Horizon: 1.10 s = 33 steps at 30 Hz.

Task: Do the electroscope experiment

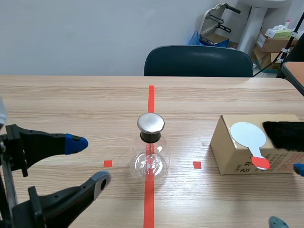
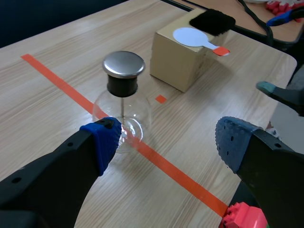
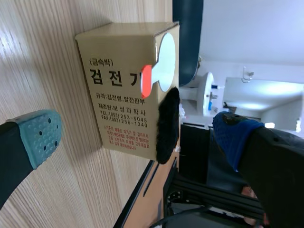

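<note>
The electroscope [image 1: 151,147] is stood at frame centre on the tape line [image 1: 148,202], presumably reachable by both arms. The white paddle [image 1: 248,135] and black fur [image 1: 285,135] are laid on the box [image 1: 232,156] at right, seemingly raised for grasping. The left gripper [image 1: 90,161] and right gripper [image 1: 288,195] are held released, empty.

The table [image 1: 71,107] is lit brightly and evenly, and only soft shadows are cast beside the cardboard box [image 1: 235,154]. A pale sheen is seen on the metal cap [image 1: 151,122], and small glints on the glass flask [image 1: 150,162].
</note>
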### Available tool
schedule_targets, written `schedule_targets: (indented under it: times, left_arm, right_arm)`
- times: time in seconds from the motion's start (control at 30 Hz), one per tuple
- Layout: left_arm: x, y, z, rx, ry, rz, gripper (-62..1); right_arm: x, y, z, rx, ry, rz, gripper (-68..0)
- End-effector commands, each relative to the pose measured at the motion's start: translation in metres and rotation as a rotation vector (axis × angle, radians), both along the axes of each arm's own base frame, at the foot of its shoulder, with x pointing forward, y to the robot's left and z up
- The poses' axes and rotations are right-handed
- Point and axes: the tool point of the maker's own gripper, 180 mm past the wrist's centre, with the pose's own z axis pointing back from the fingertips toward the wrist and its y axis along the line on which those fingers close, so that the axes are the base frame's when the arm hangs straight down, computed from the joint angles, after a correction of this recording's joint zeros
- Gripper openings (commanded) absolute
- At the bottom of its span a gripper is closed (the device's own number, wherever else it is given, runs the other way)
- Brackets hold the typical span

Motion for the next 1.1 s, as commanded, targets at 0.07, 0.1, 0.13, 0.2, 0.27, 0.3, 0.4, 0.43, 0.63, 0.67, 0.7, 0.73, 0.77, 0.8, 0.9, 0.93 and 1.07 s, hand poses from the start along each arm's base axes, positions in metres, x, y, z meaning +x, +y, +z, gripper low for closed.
schedule_targets:
  times: [0.07, 0.1, 0.13, 0.2, 0.27, 0.3, 0.4, 0.43, 0.63, 0.67, 0.7, 0.73, 0.77, 0.8, 0.9, 0.93, 1.07]
  left_arm:
    - [-0.008, -0.011, 0.010, -0.051, -0.009, -0.043, -17.0]
    - [-0.011, -0.013, 0.010, -0.058, -0.005, -0.054, -17.0]
    - [-0.014, -0.015, 0.010, -0.063, 0.000, -0.064, -17.0]
    - [-0.019, -0.018, 0.008, -0.066, 0.012, -0.082, -17.0]
    - [-0.023, -0.020, 0.007, -0.067, 0.023, -0.099, -17.0]
    - [-0.025, -0.021, 0.007, -0.069, 0.026, -0.106, -17.0]
    - [-0.031, -0.024, 0.008, -0.083, 0.034, -0.129, -17.0]
    - [-0.032, -0.024, 0.008, -0.089, 0.033, -0.134, -17.0]
    - [-0.034, -0.025, 0.009, -0.095, 0.033, -0.142, -17.0]
    - [-0.034, -0.025, 0.009, -0.095, 0.034, -0.142, -17.0]
    - [-0.034, -0.025, 0.009, -0.095, 0.033, -0.142, -17.0]
    - [-0.034, -0.025, 0.009, -0.095, 0.034, -0.142, -17.0]
    - [-0.034, -0.025, 0.009, -0.096, 0.034, -0.142, -17.0]
    - [-0.034, -0.025, 0.010, -0.097, 0.035, -0.141, -17.0]
    - [-0.032, -0.024, 0.009, -0.093, 0.031, -0.130, -17.0]
    - [-0.030, -0.023, 0.009, -0.088, 0.026, -0.117, -17.0]
    - [-0.023, -0.018, 0.007, -0.070, 0.010, -0.074, -17.0]
  right_arm:
    - [0.025, -0.011, 0.011, -0.023, -0.123, -0.036, 0.4]
    - [0.027, -0.012, 0.009, -0.027, -0.133, -0.042, 0.4]
    - [0.028, -0.013, 0.008, -0.031, -0.144, -0.046, 0.4]
    - [0.032, -0.012, 0.007, -0.030, -0.168, -0.048, 0.4]
    - [0.038, -0.011, 0.006, -0.028, -0.185, -0.051, 0.4]
    - [0.041, -0.011, 0.005, -0.027, -0.189, -0.057, 0.4]
    - [0.050, -0.012, 0.002, -0.024, -0.199, -0.077, 0.4]
    - [0.052, -0.012, 0.001, -0.024, -0.200, -0.083, 0.4]
    - [0.066, -0.010, 0.001, -0.022, -0.224, -0.084, 0.4]
    - [0.068, -0.009, 0.001, -0.021, -0.227, -0.085, 0.4]
    - [0.070, -0.009, 0.001, -0.020, -0.230, -0.085, 0.4]
    - [0.072, -0.009, 0.000, -0.020, -0.230, -0.084, 0.4]
    - [0.074, -0.008, 0.000, -0.019, -0.233, -0.085, 0.4]
    - [0.075, -0.008, -0.001, -0.018, -0.233, -0.087, 0.4]
    - [0.080, -0.007, -0.002, -0.015, -0.240, -0.089, 0.4]
    - [0.082, -0.006, -0.001, -0.014, -0.243, -0.089, 0.4]
    - [0.087, -0.003, -0.001, -0.006, -0.247, -0.093, 0.4]
